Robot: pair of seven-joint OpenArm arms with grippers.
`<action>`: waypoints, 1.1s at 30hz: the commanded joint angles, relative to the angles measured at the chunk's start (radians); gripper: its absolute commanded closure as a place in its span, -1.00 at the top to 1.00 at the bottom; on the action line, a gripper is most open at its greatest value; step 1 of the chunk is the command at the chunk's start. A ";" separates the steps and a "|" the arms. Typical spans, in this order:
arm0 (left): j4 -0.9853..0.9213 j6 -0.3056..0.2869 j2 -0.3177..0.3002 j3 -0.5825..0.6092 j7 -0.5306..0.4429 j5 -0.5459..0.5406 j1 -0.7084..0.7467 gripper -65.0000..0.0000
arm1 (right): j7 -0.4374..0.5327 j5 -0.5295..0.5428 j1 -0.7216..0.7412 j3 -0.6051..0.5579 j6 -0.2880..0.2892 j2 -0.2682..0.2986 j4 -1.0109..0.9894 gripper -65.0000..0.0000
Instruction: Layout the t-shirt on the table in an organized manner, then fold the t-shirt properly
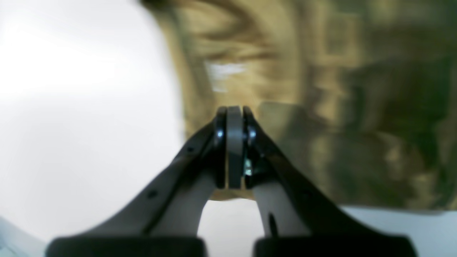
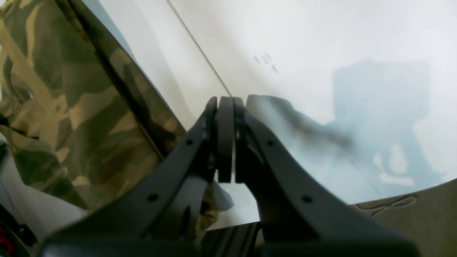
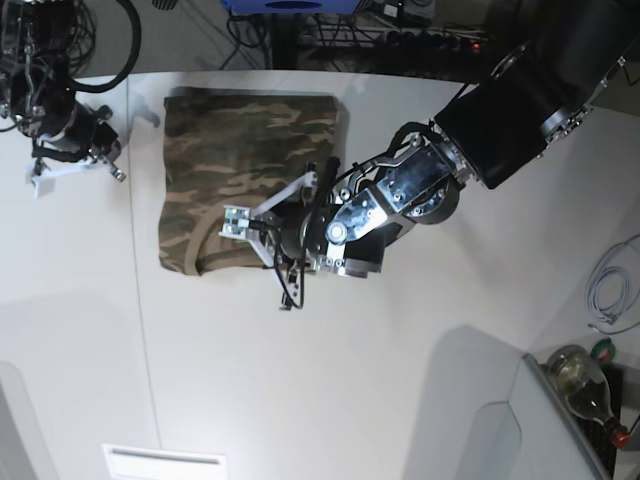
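Observation:
The camouflage t-shirt (image 3: 250,170) lies as a folded rectangle on the white table (image 3: 350,380), toward the back. My left gripper (image 3: 232,222) is over the shirt's front part with its jaws together. In the left wrist view the left gripper (image 1: 234,107) is shut, with the blurred shirt (image 1: 321,89) just beyond and under it; I see no cloth between the pads. My right gripper (image 3: 45,176) is off the shirt's left side, above bare table. In the right wrist view the right gripper (image 2: 225,98) is shut and empty, and the shirt (image 2: 71,107) lies to its left.
A thin dark seam (image 2: 200,53) runs across the table (image 2: 303,43). A bottle (image 3: 580,375) and a coiled cable (image 3: 605,290) sit off the table's right edge. A white label plate (image 3: 165,462) lies at the front. Cables hang behind the back edge.

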 commanded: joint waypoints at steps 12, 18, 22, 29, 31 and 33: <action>0.066 0.017 -0.081 -0.013 -0.011 -0.003 0.083 -1.00 | 0.009 0.007 0.001 0.005 0.007 0.010 0.014 -1.00; -0.053 0.033 -0.087 -0.016 -0.023 -0.008 0.073 -1.00 | 0.009 0.007 0.001 0.005 0.007 0.010 0.014 -1.00; -0.083 0.084 -0.089 -0.016 -0.091 -0.009 0.073 -1.00 | 0.009 0.007 -0.001 0.005 0.007 0.010 0.014 -1.00; 0.022 0.083 -0.084 -0.189 -0.092 -0.003 0.115 -1.00 | 0.009 0.007 -0.001 0.004 0.007 0.008 0.014 -1.00; 0.014 0.083 -0.077 -0.200 -0.098 -0.003 0.113 -1.00 | 0.009 0.007 -0.001 0.004 0.007 0.008 0.014 -1.00; -0.026 0.083 -0.058 -0.203 -0.100 -0.003 0.106 -1.00 | 0.009 0.007 -0.001 0.004 0.007 0.008 0.014 -1.00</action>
